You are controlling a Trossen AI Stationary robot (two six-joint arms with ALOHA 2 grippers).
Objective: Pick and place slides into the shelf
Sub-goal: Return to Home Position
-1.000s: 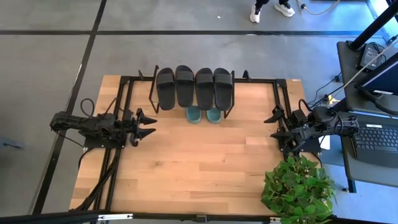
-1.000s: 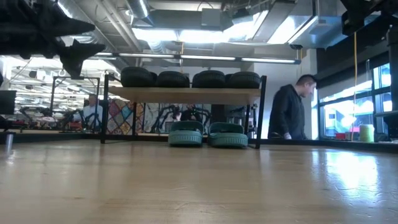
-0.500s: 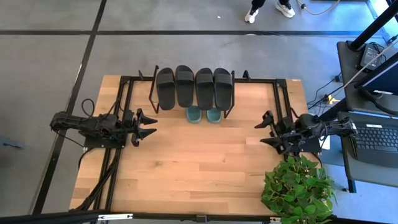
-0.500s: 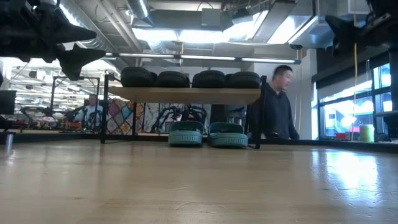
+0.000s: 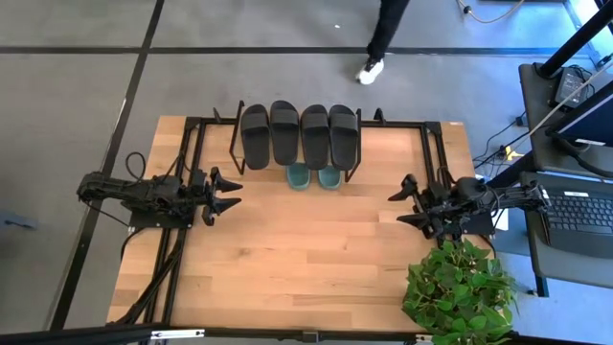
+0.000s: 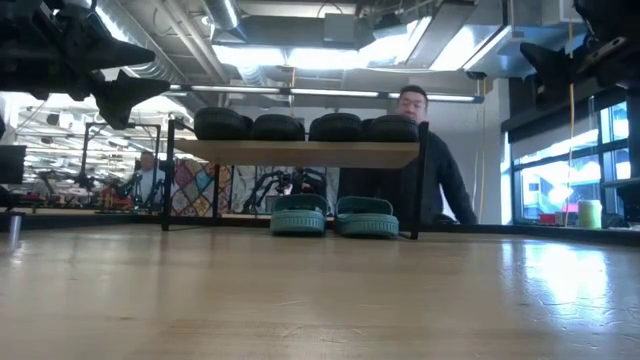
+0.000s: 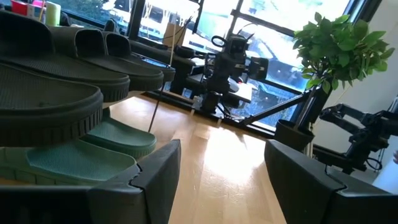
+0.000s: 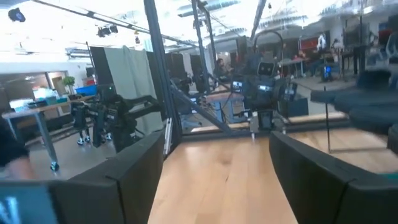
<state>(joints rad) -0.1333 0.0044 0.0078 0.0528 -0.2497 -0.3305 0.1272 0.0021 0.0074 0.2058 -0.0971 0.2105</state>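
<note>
Several matte black slides lie side by side on the shelf's wooden top, soles down. Two sage green slides rest on the table under the shelf, also seen as green slides in the low view. My left gripper is open, raised over the table's left side, pointing right. My right gripper is open, raised over the table's right side, pointing left. Both are apart from every slide.
A potted plant stands at the table's near right corner, close to my right arm. A person stands behind the shelf beyond the far edge. Bare wood spreads between the arms. A desk with a keyboard stands right of the table.
My right gripper has moved toward the table's left and slightly toward the near edge, staying open. My left gripper has kept still. The person behind the table has walked from right to left behind the shelf.
</note>
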